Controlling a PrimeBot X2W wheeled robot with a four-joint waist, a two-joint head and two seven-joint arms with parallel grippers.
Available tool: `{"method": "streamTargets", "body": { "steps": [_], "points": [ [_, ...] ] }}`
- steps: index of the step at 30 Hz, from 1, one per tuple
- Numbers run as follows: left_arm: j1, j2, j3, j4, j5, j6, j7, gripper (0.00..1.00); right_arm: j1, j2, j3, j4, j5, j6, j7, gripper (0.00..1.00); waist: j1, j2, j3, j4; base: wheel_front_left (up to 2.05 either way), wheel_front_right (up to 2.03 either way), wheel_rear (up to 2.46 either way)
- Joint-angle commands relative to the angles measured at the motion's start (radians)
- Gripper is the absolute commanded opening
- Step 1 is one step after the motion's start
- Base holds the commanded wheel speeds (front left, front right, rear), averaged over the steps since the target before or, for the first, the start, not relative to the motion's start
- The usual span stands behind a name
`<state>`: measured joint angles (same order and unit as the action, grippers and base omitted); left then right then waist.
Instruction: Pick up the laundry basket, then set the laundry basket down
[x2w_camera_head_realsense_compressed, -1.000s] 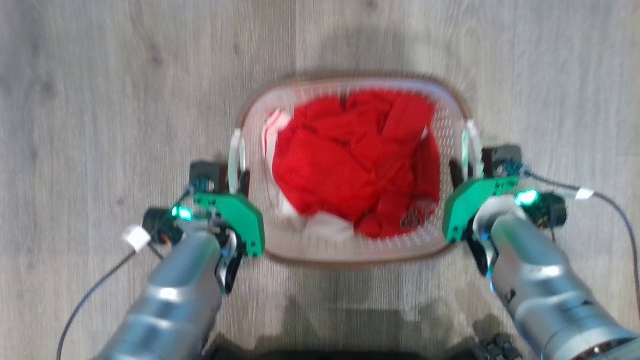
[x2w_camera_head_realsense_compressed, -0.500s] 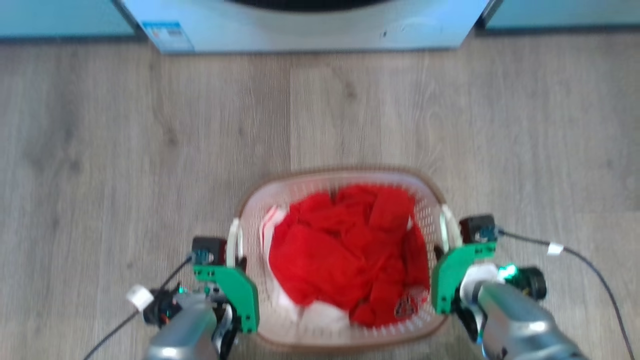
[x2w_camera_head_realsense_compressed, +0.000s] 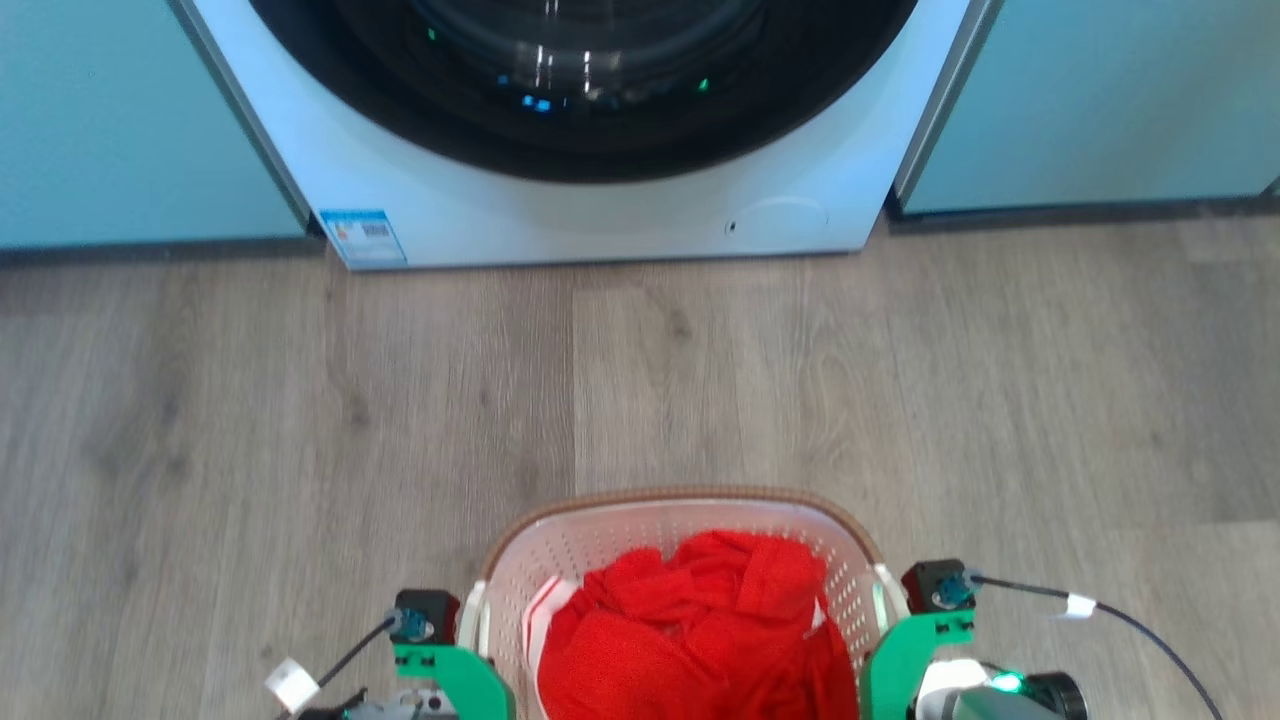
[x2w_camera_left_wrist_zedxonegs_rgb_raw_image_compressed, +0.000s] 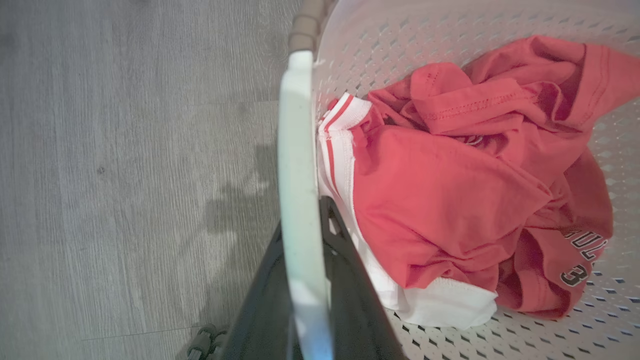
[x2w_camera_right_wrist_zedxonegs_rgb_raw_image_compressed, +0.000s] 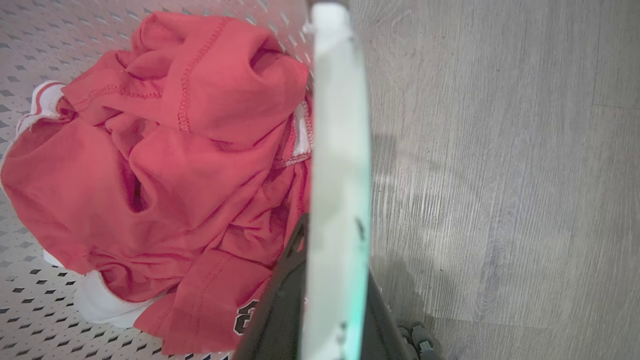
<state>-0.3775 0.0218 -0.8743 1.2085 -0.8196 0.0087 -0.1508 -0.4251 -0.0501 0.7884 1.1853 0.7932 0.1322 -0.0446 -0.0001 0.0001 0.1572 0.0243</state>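
The laundry basket (x2w_camera_head_realsense_compressed: 680, 497), white and perforated with a brown rim, sits at the bottom centre of the head view and holds red clothing (x2w_camera_head_realsense_compressed: 700, 630). My left gripper (x2w_camera_head_realsense_compressed: 468, 640) is at its left handle (x2w_camera_head_realsense_compressed: 470, 612) and my right gripper (x2w_camera_head_realsense_compressed: 893, 630) at its right handle (x2w_camera_head_realsense_compressed: 888, 598). In the left wrist view the dark fingers (x2w_camera_left_wrist_zedxonegs_rgb_raw_image_compressed: 345, 260) are shut on either side of the white handle (x2w_camera_left_wrist_zedxonegs_rgb_raw_image_compressed: 295, 150). The right wrist view has the right fingers (x2w_camera_right_wrist_zedxonegs_rgb_raw_image_compressed: 285, 280) shut on the other handle (x2w_camera_right_wrist_zedxonegs_rgb_raw_image_compressed: 337, 125). The basket is off the floor.
A white front-loading washing machine (x2w_camera_head_realsense_compressed: 600, 215) with a dark round door (x2w_camera_head_realsense_compressed: 580, 90) stands ahead, between teal cabinets (x2w_camera_head_realsense_compressed: 120, 120). Grey wood floor (x2w_camera_head_realsense_compressed: 700, 370) lies between it and the basket. Cables (x2w_camera_head_realsense_compressed: 1130, 620) trail from my wrists.
The head camera has swung up: the washing machine has come into the picture and the basket now sits low in it. Both grippers stay at the handles.
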Motion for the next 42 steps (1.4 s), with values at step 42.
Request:
{"method": "streamTargets", "body": {
  "steps": [42],
  "points": [
    [-0.005, 0.028, -0.099, 0.043, -0.100, 0.013, -0.020, 0.00, 0.003, 0.000, 0.205, 0.026, 0.153, -0.002, -0.017, 0.00, 0.0001, -0.0001, -0.155, -0.021, 0.00, 0.00, 0.00]
  ]
}}
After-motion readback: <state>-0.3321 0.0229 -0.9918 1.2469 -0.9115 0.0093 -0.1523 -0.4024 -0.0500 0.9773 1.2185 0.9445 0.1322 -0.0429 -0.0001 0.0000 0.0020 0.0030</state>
